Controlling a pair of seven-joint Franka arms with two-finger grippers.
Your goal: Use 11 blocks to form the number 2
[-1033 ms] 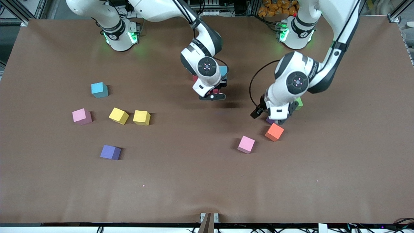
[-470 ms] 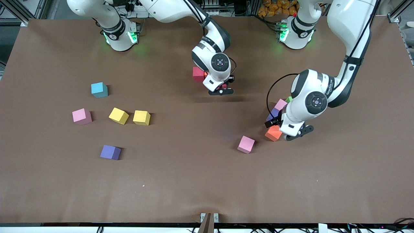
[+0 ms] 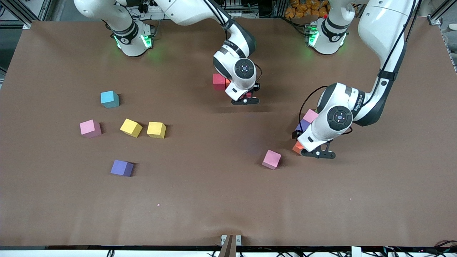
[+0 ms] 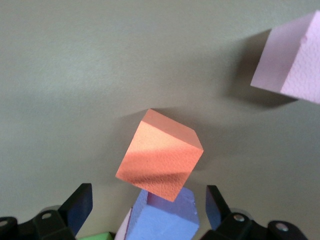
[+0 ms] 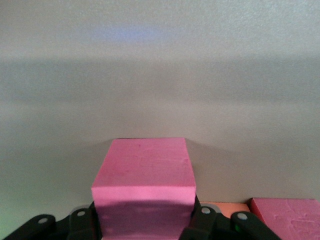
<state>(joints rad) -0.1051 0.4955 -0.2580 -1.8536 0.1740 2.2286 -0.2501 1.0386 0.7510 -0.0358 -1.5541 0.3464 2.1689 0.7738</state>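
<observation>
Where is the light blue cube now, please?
In the front view, the light blue cube sits alone toward the right arm's end, farther from the camera than the two yellow cubes.

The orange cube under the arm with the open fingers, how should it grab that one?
From straight above, one finger on each of two opposite flat sides. The orange cube sits turned at an angle to the open left gripper, so the wrist probably needs to twist first. A purple cube lies close beside it, so those two sides look the safer choice.

The right gripper [image 3: 245, 95], near the table's middle, grips something. The left gripper [image 3: 314, 151] points down with fingers spread wide.
</observation>
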